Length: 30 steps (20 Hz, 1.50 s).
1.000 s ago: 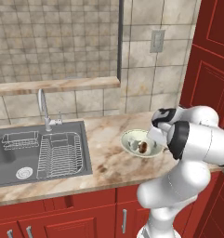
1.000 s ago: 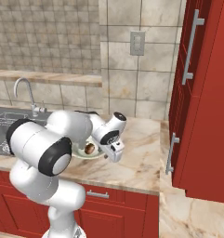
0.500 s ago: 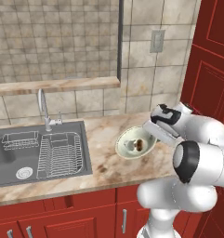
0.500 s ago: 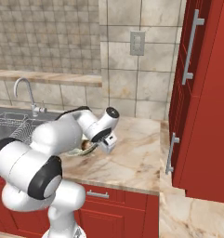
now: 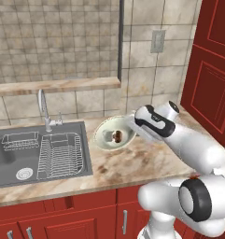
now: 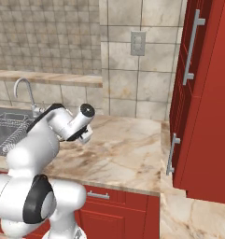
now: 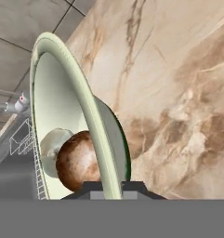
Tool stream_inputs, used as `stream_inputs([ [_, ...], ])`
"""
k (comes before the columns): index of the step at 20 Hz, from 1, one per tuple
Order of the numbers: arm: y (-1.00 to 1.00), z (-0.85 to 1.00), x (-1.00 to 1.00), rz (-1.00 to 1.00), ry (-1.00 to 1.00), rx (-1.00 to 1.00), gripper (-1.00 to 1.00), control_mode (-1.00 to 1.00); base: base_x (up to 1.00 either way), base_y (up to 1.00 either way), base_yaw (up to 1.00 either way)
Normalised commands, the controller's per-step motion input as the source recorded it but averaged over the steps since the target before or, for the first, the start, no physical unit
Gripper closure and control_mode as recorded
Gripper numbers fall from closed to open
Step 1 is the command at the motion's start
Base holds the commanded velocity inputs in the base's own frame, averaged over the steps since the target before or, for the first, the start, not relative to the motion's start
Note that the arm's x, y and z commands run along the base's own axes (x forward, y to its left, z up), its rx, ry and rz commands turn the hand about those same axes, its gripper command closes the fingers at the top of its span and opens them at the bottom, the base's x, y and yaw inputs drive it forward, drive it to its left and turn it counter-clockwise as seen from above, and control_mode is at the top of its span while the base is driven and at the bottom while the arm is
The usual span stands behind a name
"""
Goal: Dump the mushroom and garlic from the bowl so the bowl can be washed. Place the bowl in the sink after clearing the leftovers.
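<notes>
Claw (image 7: 111, 185) pinches bowl (image 5: 113, 135) rim; bowl tipped steeply above counter (image 5: 132, 163), near sink (image 5: 11, 158) edge. Mushroom (image 7: 78, 161) and garlic (image 7: 52, 142) inside. We judge: tilt further, keep firm pinch.

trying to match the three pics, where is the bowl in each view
Left base view: the bowl is at centre, tilted over the counter, right of the sink.
Right base view: hidden behind the arm; cannot place it.
Hand view: bowl rim edge-on at left centre, mushroom inside.
Shared landmark: the tap.
</notes>
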Motion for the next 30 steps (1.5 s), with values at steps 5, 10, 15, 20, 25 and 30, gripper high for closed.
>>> stream_inputs([
  [5,1.0,0.3,0.17,0.0,-0.06,0.05,1.0,-1.0,0.0,0.0,0.0],
  [10,1.0,0.04,0.38,0.0,0.0,-0.04,1.0,-1.0,0.0,0.0,0.0],
  [15,0.68,0.0,0.33,0.0,0.06,-0.22,1.0,-1.0,0.0,0.0,0.0],
  [20,0.2,-0.18,0.13,0.0,0.07,-0.28,1.0,-1.0,0.0,0.0,0.0],
  [25,0.05,-0.18,0.16,0.0,0.0,-0.3,1.0,-1.0,0.0,0.0,0.0],
  [30,0.21,0.03,0.02,0.0,-0.02,-0.16,1.0,-1.0,0.0,0.0,0.0],
])
